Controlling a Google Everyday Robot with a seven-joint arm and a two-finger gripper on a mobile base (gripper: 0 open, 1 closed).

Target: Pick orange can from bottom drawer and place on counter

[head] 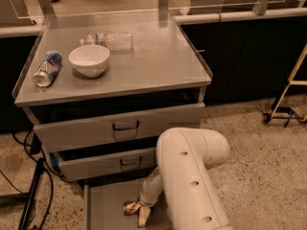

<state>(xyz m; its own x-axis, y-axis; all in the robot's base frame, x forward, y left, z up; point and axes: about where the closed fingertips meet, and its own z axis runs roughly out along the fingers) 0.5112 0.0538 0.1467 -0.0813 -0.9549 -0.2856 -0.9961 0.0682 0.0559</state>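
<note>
The orange can lies on its side on the flat grey floor of the bottom drawer, which is pulled out at the foot of the cabinet. My white arm reaches down into that drawer, and the gripper sits right against the can's right side, low over the drawer floor. The arm's bulk hides the right half of the drawer. Above the three drawers, the steel counter spreads out.
On the counter stand a white bowl, a blue-and-silver can lying at the left edge, and a clear plastic bottle lying at the back. The two upper drawers are slightly ajar. Black cables run along the floor at left.
</note>
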